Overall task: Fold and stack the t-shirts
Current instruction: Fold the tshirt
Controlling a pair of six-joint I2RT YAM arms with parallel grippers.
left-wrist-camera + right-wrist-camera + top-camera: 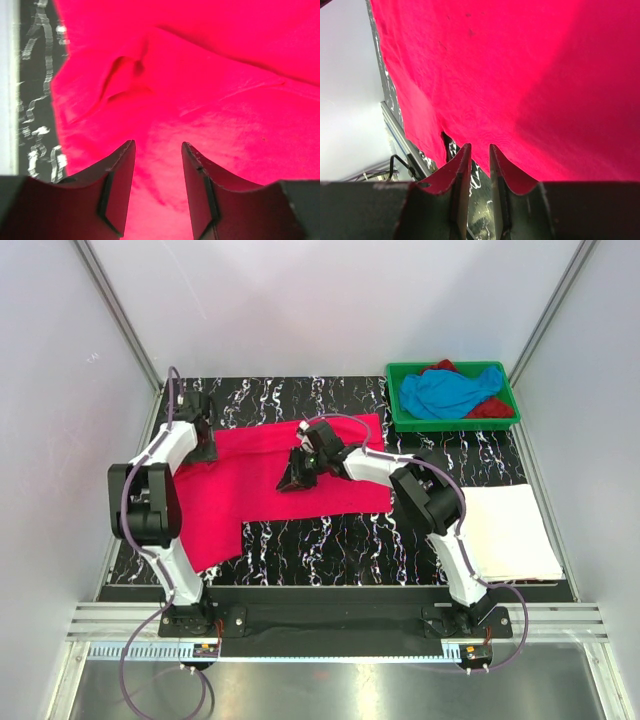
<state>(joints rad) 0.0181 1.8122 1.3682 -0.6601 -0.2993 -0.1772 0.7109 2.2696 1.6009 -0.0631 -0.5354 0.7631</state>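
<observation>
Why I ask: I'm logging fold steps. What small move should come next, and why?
Probably open the right gripper and drop its pinched edge of the pink shirt: the left gripper hangs open above the cloth, holding nothing.

High rear overview; both wrist cameras close above pink t-shirt (pixel 200 75)

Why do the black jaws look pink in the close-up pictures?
Left wrist view: the hot pink t-shirt fills the picture, and its colour reflects off the shiny jaws. Right wrist view: the same pink tint on the jaws, with a pale, washed-out wall behind. Top view: the light is even, so the arms look plain black and white.
</observation>
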